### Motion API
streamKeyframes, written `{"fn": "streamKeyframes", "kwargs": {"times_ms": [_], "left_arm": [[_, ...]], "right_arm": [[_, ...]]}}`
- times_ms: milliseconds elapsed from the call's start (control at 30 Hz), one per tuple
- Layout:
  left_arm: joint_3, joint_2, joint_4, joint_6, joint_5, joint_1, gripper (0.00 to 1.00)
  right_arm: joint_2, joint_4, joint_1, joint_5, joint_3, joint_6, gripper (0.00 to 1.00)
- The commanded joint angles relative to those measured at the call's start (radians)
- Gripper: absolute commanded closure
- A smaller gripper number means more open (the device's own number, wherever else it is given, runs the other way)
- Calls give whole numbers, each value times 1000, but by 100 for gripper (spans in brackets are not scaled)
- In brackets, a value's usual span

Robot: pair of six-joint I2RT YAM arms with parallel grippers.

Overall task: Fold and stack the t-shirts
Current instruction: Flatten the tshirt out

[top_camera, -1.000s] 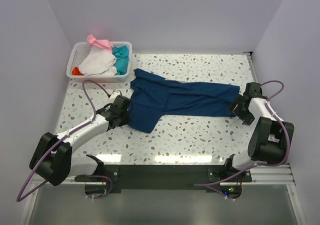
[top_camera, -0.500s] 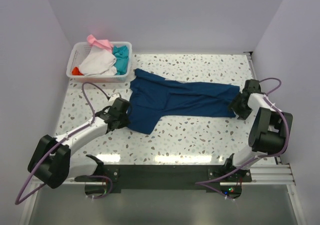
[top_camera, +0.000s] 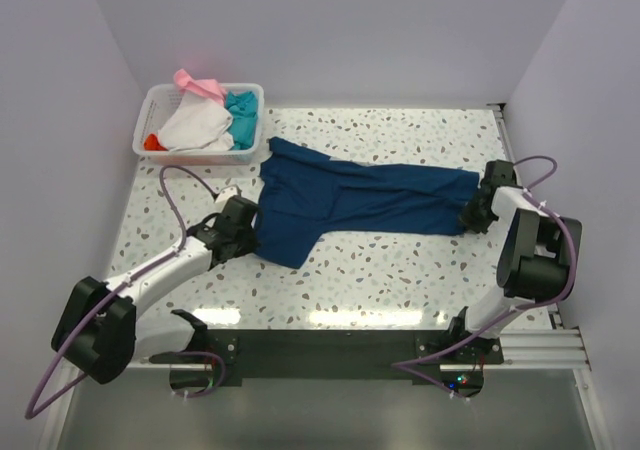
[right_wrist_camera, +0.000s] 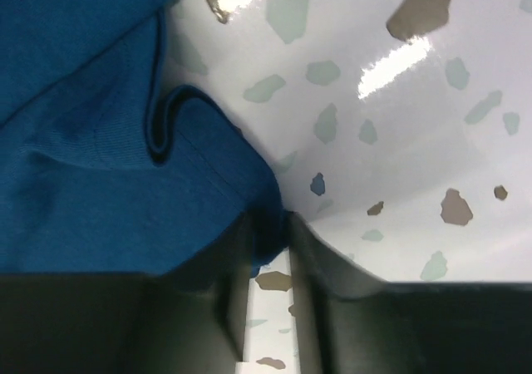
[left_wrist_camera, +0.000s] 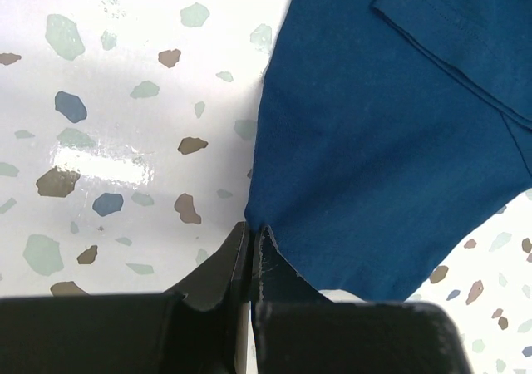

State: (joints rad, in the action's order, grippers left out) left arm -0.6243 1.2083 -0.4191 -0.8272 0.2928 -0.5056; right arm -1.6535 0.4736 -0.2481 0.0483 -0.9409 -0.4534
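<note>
A dark navy-blue t-shirt point(top_camera: 350, 195) lies stretched across the middle of the table, with no print showing. My left gripper point(top_camera: 250, 232) sits at its near-left edge, shut on that corner of the t-shirt point(left_wrist_camera: 382, 133); the jaws point(left_wrist_camera: 252, 234) pinch the hem. My right gripper point(top_camera: 470, 215) is at the shirt's right end. In the right wrist view its fingers point(right_wrist_camera: 270, 237) are closed on a folded corner of the blue cloth point(right_wrist_camera: 91, 166). White point(top_camera: 195, 127), teal point(top_camera: 242, 110), pink point(top_camera: 197, 84) and orange-red point(top_camera: 151, 142) t-shirts lie bunched in the basket.
A white plastic basket point(top_camera: 200, 156) stands at the back left corner of the speckled table point(top_camera: 400, 260). Lilac walls close in the left, back and right sides. The left arm's purple cable point(top_camera: 180, 185) loops over the table near the basket.
My right gripper has moved in to the shirt's right end and closed from wide open onto the cloth. The left gripper stays shut on its corner, barely shifted.
</note>
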Motion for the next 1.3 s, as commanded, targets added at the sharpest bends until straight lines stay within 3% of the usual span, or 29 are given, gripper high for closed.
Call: {"fn": "streamKeyframes", "kwargs": {"times_ms": [0, 100, 200, 367, 600, 967, 1267], "left_arm": [[-3, -39, 9, 2, 20, -2, 100], [-21, -62, 5, 2, 19, -2, 100], [-87, -92, -30, 5, 34, -2, 100], [-259, -194, -34, 51, 55, -2, 100], [-578, -305, 77, 170, 43, -4, 100], [-1021, -365, 94, 325, 14, -2, 100], [-1100, -325, 80, 365, 37, -4, 100]], "right_arm": [[-32, -49, 13, -41, 10, -24, 85], [4, -55, 13, -44, 13, -16, 100], [64, -30, 13, -47, 2, -7, 100], [320, 94, 13, -82, -65, 13, 100], [593, 296, 12, -84, -370, 28, 100], [684, 568, 12, 21, -906, 82, 100], [670, 608, 13, 58, -992, 108, 100]]}}
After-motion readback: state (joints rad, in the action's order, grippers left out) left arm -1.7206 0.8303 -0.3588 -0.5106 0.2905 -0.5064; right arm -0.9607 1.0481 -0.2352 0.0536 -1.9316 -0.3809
